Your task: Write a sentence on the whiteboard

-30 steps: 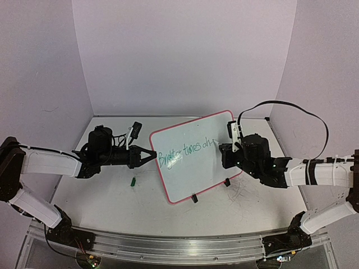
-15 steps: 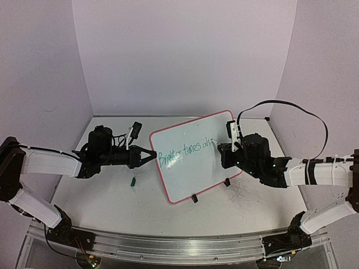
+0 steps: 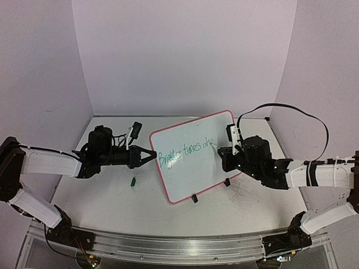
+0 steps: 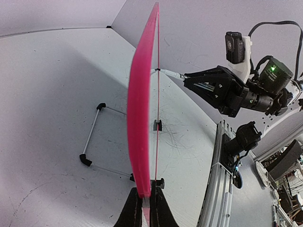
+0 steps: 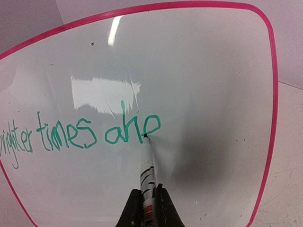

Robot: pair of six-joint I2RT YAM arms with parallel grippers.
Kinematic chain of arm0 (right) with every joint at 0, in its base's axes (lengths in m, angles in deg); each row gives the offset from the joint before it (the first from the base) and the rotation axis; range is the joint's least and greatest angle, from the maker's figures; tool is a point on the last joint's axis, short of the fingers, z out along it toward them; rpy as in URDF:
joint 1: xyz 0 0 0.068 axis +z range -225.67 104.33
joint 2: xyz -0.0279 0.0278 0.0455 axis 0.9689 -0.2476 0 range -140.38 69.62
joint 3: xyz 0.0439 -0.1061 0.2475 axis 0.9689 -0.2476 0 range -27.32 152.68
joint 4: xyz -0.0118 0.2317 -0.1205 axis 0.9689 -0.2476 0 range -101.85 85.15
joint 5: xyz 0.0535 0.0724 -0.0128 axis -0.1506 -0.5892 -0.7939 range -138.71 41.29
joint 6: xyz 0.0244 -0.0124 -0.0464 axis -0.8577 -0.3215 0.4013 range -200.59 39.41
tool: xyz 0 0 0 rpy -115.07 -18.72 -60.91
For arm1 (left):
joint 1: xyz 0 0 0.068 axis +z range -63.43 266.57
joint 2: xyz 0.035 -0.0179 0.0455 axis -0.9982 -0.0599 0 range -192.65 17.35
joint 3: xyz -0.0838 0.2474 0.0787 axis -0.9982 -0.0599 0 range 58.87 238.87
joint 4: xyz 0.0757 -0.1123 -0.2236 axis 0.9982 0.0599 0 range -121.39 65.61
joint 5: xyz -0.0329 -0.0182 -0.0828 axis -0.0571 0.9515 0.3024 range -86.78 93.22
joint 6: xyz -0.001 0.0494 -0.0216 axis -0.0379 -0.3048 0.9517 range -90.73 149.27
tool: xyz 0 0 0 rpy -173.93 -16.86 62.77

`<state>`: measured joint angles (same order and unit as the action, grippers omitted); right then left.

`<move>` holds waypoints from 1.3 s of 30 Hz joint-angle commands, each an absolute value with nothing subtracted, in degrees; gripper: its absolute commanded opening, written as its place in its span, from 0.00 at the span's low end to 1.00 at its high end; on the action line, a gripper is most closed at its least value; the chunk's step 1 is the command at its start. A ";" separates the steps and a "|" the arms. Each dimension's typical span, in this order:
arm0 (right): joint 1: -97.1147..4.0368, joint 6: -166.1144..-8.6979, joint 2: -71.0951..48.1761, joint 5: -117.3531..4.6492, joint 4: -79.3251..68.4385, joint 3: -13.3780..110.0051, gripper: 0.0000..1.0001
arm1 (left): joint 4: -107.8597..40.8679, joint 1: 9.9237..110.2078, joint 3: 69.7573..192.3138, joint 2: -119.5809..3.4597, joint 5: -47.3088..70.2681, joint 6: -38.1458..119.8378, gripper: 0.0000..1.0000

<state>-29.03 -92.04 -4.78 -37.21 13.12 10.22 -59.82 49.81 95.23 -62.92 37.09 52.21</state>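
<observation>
Whiteboard (image 3: 193,157): stands upright on its black feet in the middle of the table (image 3: 101,196), between the two arms. In the top view its long axis runs left to right, with the right end farther back. The written face is turned toward the near edge and the right arm.

Sentence (image 3: 185,151): green cursive in one line along the board's long axis, climbing toward the right. The text reads "Brighter times ahe".

Left gripper (image 4: 144,201): clamped on the board's pink frame at its left edge, one finger on either face.

Right gripper (image 5: 147,208): closed around a marker (image 5: 147,175). The marker's long axis points straight from the fingers to the board, and its tip touches the last "e".

Left wrist view only: the board appears edge-on, as a narrow pink band. A wire prop (image 4: 85,160) stands on the table behind its back face. The marker meets the written face from the opposite side.

Right wrist view only: the letters are legible, except that the first one is cut off by the picture's left edge. There is a bright reflection above "times".

Top view only: a small green piece (image 3: 133,181) lies on the table near the left gripper, apart from the board.
</observation>
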 commanded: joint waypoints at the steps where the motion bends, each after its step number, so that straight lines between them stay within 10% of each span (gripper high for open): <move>1: -29.17 -93.12 -3.53 -35.73 11.54 9.42 0.00 | -58.08 50.09 96.37 -62.17 35.92 50.45 0.00; 39: -31.32 -90.91 -4.67 -32.83 18.39 11.52 0.00 | -58.10 50.06 96.30 -62.10 36.03 50.31 0.00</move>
<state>-30.78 -91.44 -3.64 -34.22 15.38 8.64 -59.82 49.81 95.23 -62.92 37.34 52.01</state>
